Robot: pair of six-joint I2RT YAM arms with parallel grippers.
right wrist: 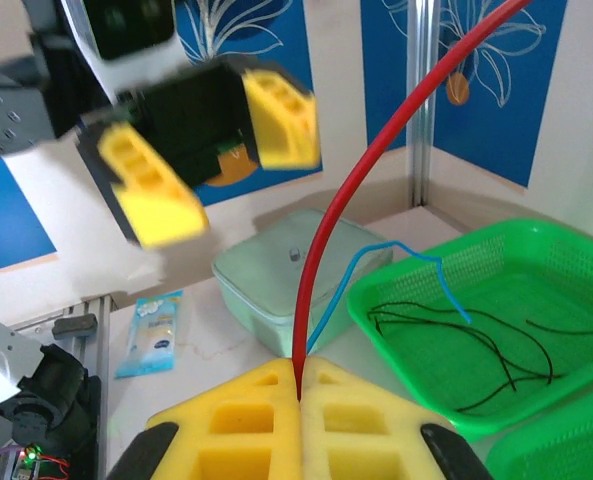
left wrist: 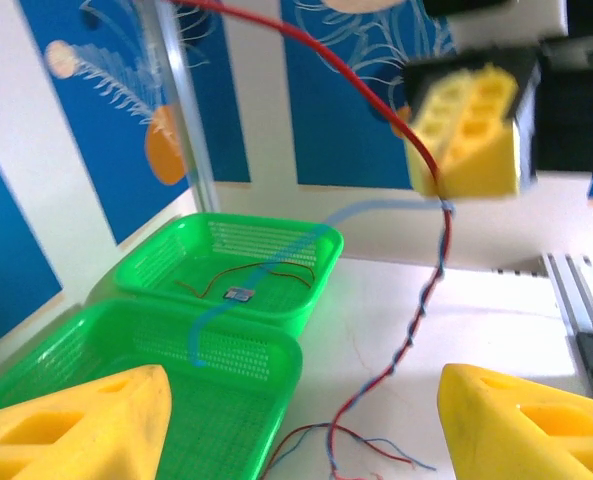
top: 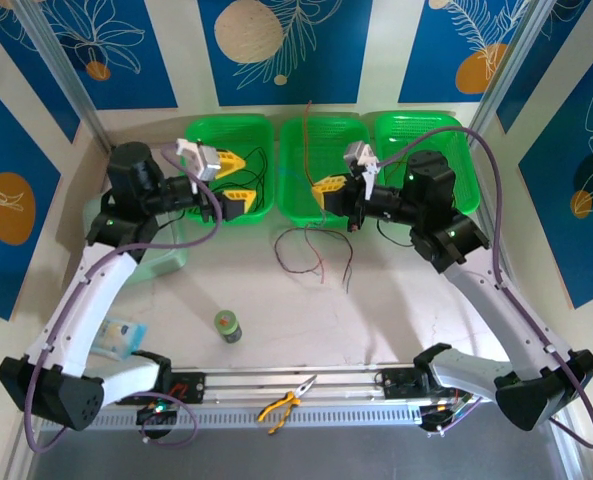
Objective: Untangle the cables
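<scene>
One pincer (right wrist: 299, 378), right, tight on red cable (right wrist: 374, 155)

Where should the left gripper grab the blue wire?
Pinch the blue wire on its free arc beside the right gripper, coming in from the left with the open left gripper. Lower down it twists around the red wire, so a grip there would likely catch both.

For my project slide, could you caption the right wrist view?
Right gripper shut on a red cable, left gripper open opposite, black cables lying in a green basket.
</scene>
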